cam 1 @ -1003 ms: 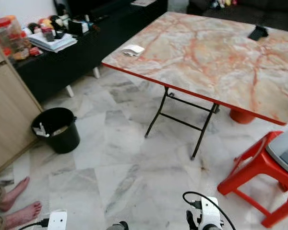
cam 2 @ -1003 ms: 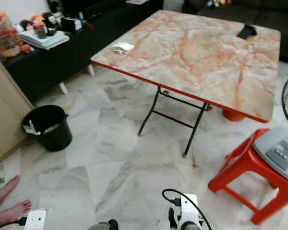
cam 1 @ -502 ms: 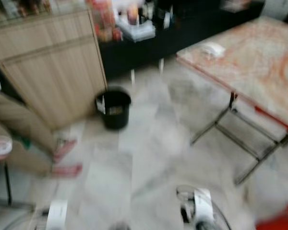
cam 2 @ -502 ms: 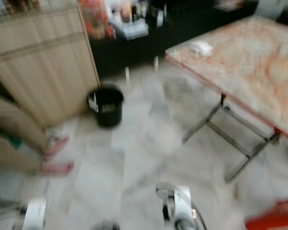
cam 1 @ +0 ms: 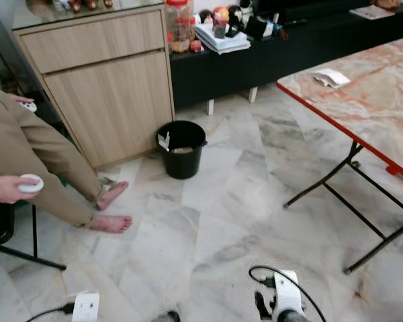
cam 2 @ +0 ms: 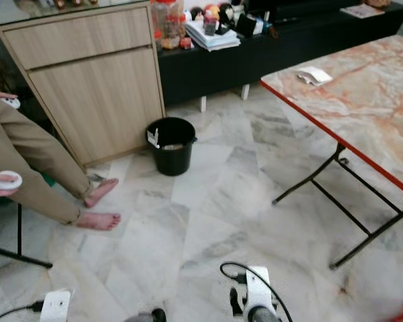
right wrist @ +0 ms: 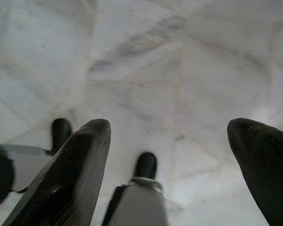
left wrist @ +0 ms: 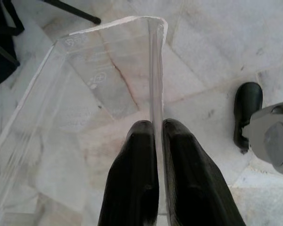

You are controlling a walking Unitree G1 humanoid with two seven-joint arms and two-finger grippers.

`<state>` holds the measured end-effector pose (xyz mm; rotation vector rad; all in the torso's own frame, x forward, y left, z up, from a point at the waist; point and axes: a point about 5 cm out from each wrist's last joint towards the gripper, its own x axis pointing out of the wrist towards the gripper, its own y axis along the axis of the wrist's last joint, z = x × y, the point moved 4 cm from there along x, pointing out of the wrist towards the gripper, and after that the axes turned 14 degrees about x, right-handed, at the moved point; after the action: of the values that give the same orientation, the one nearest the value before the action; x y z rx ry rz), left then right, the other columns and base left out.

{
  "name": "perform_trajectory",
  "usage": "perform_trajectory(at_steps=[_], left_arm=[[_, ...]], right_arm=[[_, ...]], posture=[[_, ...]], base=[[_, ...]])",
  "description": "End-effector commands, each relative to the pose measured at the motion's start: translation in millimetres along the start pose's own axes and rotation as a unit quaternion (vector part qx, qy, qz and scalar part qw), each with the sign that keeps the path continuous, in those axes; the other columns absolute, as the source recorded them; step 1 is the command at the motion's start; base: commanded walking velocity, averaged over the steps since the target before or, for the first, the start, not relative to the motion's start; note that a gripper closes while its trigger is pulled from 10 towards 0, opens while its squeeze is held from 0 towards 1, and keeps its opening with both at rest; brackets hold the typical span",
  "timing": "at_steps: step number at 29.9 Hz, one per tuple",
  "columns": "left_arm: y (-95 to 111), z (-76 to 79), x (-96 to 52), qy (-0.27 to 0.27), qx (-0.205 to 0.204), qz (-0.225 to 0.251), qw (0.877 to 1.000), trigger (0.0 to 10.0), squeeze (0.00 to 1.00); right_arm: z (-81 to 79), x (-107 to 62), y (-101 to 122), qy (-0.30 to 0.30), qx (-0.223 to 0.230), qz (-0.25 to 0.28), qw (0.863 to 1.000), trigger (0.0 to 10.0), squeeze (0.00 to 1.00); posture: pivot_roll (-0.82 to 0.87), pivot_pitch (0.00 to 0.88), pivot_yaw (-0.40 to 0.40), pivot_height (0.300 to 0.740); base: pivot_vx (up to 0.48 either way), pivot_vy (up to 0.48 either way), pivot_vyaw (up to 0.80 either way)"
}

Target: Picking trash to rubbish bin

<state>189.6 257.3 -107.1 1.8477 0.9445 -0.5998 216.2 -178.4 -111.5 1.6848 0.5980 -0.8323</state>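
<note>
The robot's head camera has swung left within the last second, so the black rubbish bin [cam 1: 182,147] now stands near the middle of the floor view, in front of the wooden cabinet [cam 1: 101,74], where a second ago it sat at the far left. The marble-topped table [cam 1: 369,100] has slid to the right edge of the picture; the things themselves have not moved. A white crumpled paper [cam 1: 331,78] lies near the table's left corner, well apart from the bin. The left end effector [left wrist: 156,141] is clenched on the thin wall of a clear plastic container [left wrist: 85,84], carried low above the marble floor [cam 1: 208,221]. The right end effector [right wrist: 172,150] hangs released, fingers [right wrist: 80,160] spread wide over bare tiles. A seated person's bare feet [cam 1: 111,209] rest on the floor left of the bin, a hand [cam 1: 7,189] holding a small white object. The turn suggests the robot is lining up on the bin to drop off the container.
</note>
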Motion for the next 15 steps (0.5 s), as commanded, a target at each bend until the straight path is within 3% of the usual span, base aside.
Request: perform_trajectory(at_steps=[1,3,8,15], left_arm=[[-10,-5.8,-0.8,0.009,0.006,-0.019,1.000,10.0,0.00],[-12,-8.2,-0.9,0.011,0.006,-0.021,1.000,10.0,0.00],[-9,-19.5,1.0,0.022,0.017,-0.014,1.000,10.0,0.00],[-5,-27.7,2.5,0.030,0.021,-0.006,0.999,10.0,0.00]], right_arm=[[-5.9,0.9,1,0.007,0.001,0.000,1.000,10.0,0.00],[-5.3,0.9,2,0.004,0.013,0.003,1.000,10.0,0.00],[-14.3,1.1,-3,0.017,0.011,-0.009,1.000,10.0,0.00],[-20.4,1.2,-5,0.020,0.012,-0.008,1.000,10.0,0.00]], posture=[[0.11,0.163,-0.006,0.740],[0.11,0.163,-0.006,0.740],[0.14,0.155,0.012,0.740],[0.15,0.145,0.028,0.740]], base=[[0.431,0.000,0.00],[0.428,0.000,0.00],[0.430,0.000,-0.73],[0.435,0.000,0.00]])
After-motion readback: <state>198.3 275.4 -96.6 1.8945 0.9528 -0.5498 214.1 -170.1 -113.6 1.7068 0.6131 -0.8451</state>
